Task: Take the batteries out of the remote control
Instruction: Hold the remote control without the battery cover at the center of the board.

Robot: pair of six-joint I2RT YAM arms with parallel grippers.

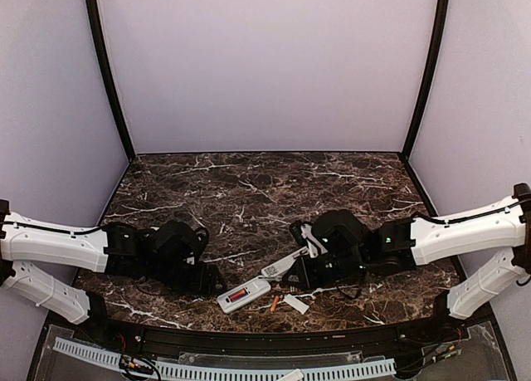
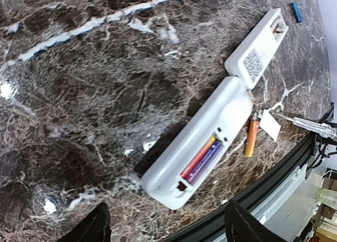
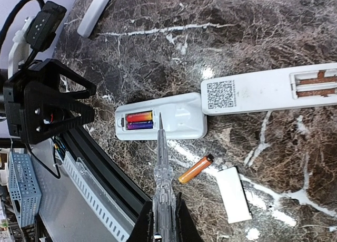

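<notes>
Right fingers (image 3: 143,226) clamp the screwdriver (image 3: 162,163), tip beside two batteries (image 3: 139,121) in the remote (image 3: 181,121). Left fingers (image 2: 95,226) spread wide. Next: lever one out.

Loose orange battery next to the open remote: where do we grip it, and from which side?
Take the orange battery at mid-length, straight from above, pinching across its thin round body. It lies flat on the table, clear of the remote and the white cover, so both long sides look free; the ends offer little to pinch.
</notes>
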